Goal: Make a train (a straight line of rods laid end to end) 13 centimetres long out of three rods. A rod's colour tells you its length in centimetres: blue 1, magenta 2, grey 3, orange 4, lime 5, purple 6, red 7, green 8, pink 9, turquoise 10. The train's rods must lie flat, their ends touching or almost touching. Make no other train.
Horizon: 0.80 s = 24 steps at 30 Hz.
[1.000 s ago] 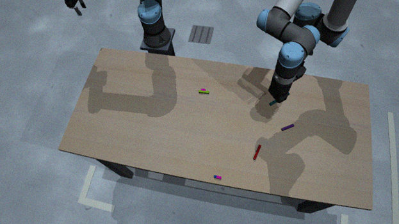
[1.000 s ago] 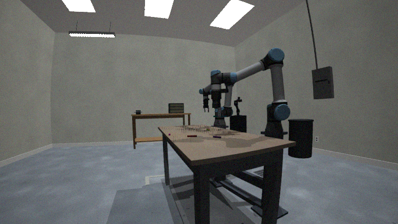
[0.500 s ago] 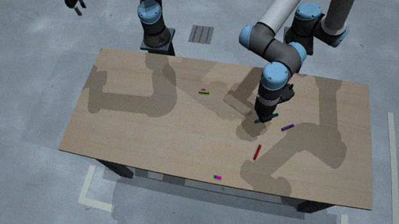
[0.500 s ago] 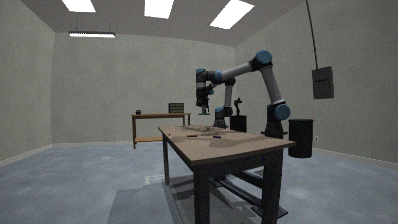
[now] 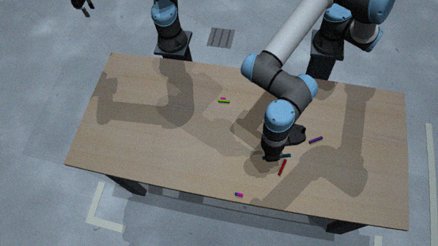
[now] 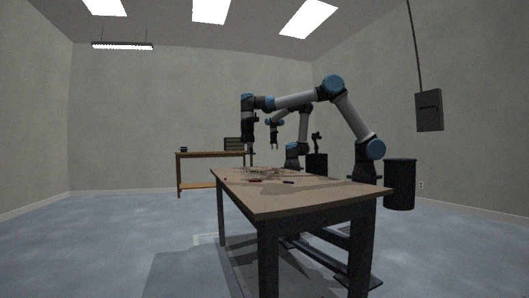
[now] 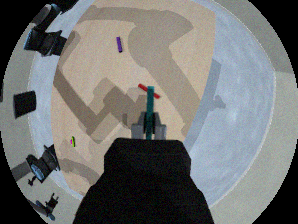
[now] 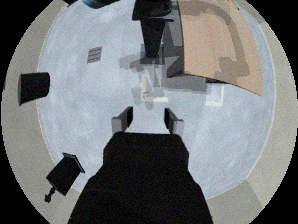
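So my left gripper is clamped on the turquoise rod, up above the table. It's level, long axis roughly parallel to the top view's bottom edge, slantwise to the red rod. My right gripper? Wide open, off past the table.

It looks like a robot lab or workshop. Two jointed arms flank a table on bare concrete.
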Available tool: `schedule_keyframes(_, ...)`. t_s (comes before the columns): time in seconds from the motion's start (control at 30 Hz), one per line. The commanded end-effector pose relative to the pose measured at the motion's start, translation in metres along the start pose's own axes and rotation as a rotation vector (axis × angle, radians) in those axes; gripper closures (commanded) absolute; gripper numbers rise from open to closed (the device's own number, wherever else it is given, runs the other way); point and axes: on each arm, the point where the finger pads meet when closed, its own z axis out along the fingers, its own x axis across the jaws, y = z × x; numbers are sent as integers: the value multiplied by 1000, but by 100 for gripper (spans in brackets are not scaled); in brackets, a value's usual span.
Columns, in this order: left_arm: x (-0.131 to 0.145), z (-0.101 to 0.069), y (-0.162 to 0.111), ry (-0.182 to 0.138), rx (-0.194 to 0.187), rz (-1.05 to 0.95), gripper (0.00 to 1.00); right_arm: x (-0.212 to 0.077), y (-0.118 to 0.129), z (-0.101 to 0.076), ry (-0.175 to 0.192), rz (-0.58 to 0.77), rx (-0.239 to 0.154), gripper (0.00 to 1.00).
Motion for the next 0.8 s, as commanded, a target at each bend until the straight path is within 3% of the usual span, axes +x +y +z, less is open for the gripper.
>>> schedule_keyframes(0.0,29,5,22,-5,1,74,76,0,0,0,0,0,-1,0)
schedule_keyframes(0.2,59,17,44,-5,1,164,76,0,0,0,0,0,-1,0)
schedule_keyframes(0.77,102,43,73,-5,0,308,76,0,0,0,0,0,-1,0)
